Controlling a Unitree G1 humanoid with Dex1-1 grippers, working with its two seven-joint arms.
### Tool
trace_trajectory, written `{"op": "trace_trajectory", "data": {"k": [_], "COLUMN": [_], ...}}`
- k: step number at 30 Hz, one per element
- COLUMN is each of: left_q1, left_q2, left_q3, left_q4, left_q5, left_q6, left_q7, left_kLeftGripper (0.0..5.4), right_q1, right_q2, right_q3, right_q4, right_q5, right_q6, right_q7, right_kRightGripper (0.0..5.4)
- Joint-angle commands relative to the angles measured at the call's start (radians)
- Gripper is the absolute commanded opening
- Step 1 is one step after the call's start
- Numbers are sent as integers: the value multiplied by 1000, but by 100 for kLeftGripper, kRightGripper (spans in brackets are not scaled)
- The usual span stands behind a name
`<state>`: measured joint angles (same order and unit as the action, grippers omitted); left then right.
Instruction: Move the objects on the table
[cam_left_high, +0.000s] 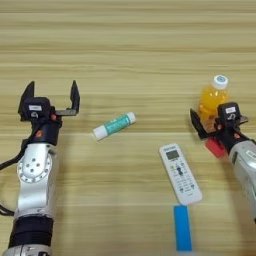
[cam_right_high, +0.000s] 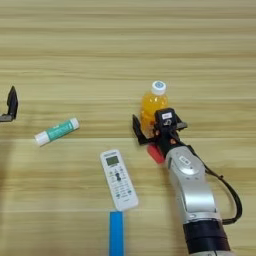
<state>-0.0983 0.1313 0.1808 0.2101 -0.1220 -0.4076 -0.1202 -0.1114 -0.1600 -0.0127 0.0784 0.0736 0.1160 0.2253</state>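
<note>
An orange-drink bottle (cam_right_high: 152, 102) with a white cap stands upright on the wooden table (cam_left_high: 125, 45) at the right. My right gripper (cam_right_high: 159, 127) is open right in front of it, its fingers (cam_right_high: 136, 129) spread to either side of the bottle's base; whether they touch it I cannot tell. A small red cube (cam_right_high: 156, 153) lies just under that gripper's wrist, partly hidden. A white-and-teal tube (cam_left_high: 114, 125) lies on its side near the middle. My left gripper (cam_left_high: 52, 95) stands open at the left, holding nothing, well apart from the tube.
A white remote control (cam_left_high: 180, 173) lies near the front, between the tube and the cube. A blue strip (cam_left_high: 182, 227) sits flat at the front edge below it.
</note>
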Motion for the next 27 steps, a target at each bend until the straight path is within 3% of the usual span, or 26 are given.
{"op": "trace_trajectory", "data": {"k": [1, 6, 10, 27], "left_q1": [-15, -17, -19, -22], "left_q2": [-2, -2, -2, -3], "left_q3": [-5, -5, -5, -8], "left_q4": [12, 14, 16, 31], "left_q5": [1, 1, 1, 1], "left_q6": [-11, -13, -12, -21], "left_q7": [-2, -2, -3, -4], "left_kLeftGripper": [540, 540, 540, 540], "right_q1": [-10, -15, -20, -17], "right_q2": [-2, 2, 1, -5], "right_q3": [-3, -12, -17, -4], "right_q4": [14, 6, -13, -186], "right_q5": [-5, -2, -14, -55], "right_q6": [-1, -28, -98, -251], "right_q7": [-5, -14, -25, -26], "right_kRightGripper": [538, 538, 538, 538]}}
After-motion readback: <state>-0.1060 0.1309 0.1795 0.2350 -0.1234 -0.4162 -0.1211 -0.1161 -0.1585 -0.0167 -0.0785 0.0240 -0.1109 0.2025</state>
